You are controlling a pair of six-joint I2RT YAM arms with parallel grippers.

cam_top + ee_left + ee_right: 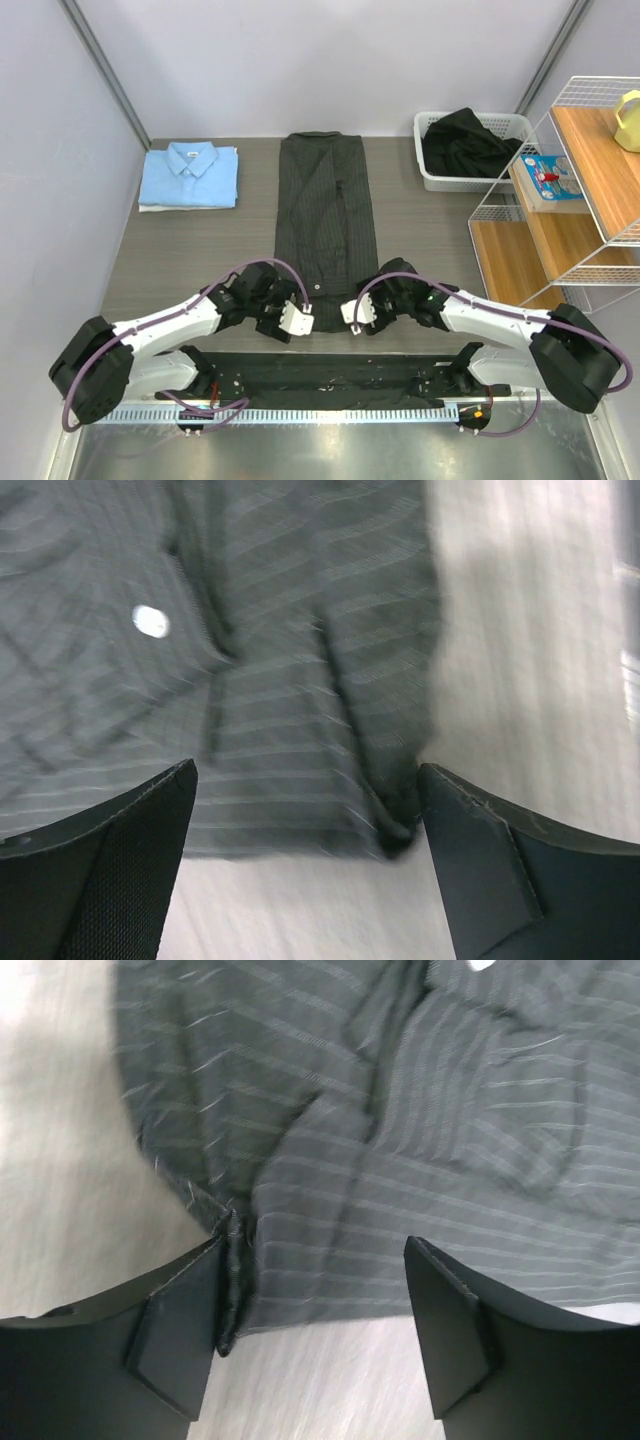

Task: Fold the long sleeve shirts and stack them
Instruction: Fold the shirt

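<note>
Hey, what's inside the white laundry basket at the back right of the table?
A crumpled black garment fills most of the white basket. Whatever lies beneath it, and the basket's floor, is covered.

pinstriped shirt [326, 215]: 1 | light blue shirt [190, 172]: 1 | claws: 2, left claw [297, 318], right claw [352, 313] | basket [455, 183]: 1 | wire shelf [585, 160]: 1

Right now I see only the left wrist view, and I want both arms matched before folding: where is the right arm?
Observer: The right arm is also at the near hem of the pinstriped shirt, jaws open at its right corner.
Operator: Anything folded yet?
Observer: A light blue shirt lies folded at far left.
Operator: More waiting?
Observer: A dark garment sits in the white basket, far right.
</note>
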